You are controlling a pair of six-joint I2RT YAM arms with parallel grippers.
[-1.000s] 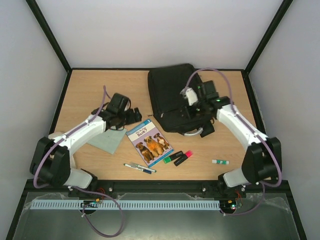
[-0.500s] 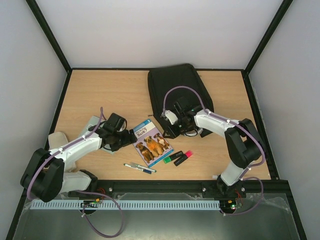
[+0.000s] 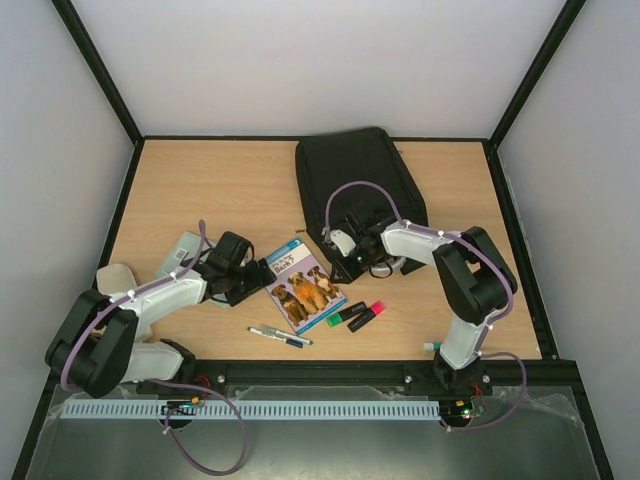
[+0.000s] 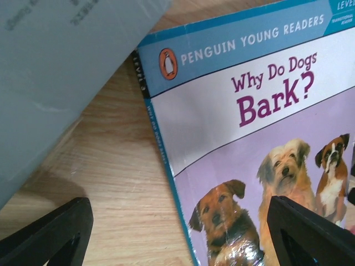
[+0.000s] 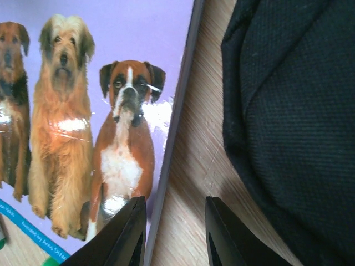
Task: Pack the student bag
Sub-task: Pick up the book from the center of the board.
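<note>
- Since a second ago, your right arm has come off the top of the student bag (image 3: pixel 355 180) and dropped to its near-left corner. Your left arm has swung in to the left edge of the book (image 3: pixel 300 285).
- You have the student bag lying flat at the far centre of the tabletop (image 3: pixel 220 190).
- Your right gripper (image 5: pixel 176 209) sits low just beside the bag's corner. Its jaws are drawn in to a narrow gap and hold nothing. Bare wood and the book's right edge show between the fingers.
- The book, "Why Do Dogs Bark?", lies face up and tilted, just near-left of the bag, between your two arms.
- Your left gripper (image 4: pixel 178 213) is spread wide and empty, low over the book, with the spine between its fingers.
- A grey sheet (image 4: pixel 55 66) lies by the book's far-left corner, partly under your left arm.
- A green highlighter (image 3: pixel 345 314) and a pink highlighter (image 3: pixel 368 315) lie side by side by the book's near corner.
- A pen (image 3: pixel 280 337) lies nearer you, below the book.
</note>
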